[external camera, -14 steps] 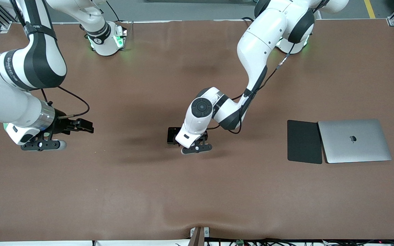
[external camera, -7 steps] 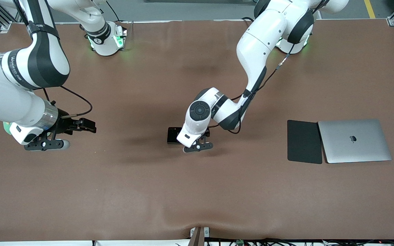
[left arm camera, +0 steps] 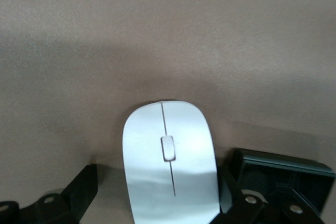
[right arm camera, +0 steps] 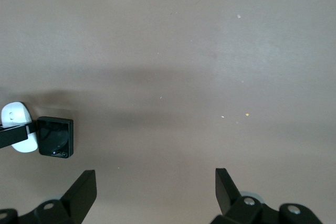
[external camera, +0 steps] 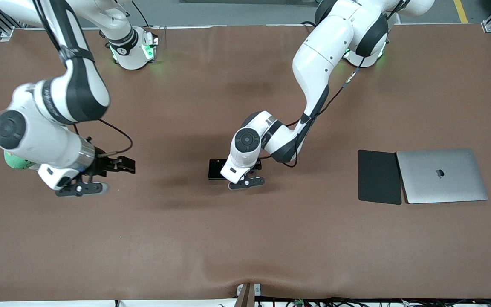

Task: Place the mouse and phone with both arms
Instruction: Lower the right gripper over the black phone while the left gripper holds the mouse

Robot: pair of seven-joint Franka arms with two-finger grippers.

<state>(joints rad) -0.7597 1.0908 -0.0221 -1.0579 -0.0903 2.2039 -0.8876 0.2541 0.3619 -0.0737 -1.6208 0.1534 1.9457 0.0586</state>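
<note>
**Both arms out, mouse between the left fingers**

Brown table (external camera: 177, 238) with a closed laptop (external camera: 441, 175) and black pad (external camera: 379, 176) toward the left arm's end. Right gripper (external camera: 84, 187) hangs spread wide over bare table, holding nothing. Left gripper (left arm camera: 157, 203) is low at mid-table, fingers wide on either side of the mouse (left arm camera: 168, 166), phone (external camera: 216, 169) just beside it.

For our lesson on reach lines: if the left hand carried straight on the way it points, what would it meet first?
Most likely the mouse, which lies between the open left hand's fingers. The phone sits just beside it, out of that line.
</note>
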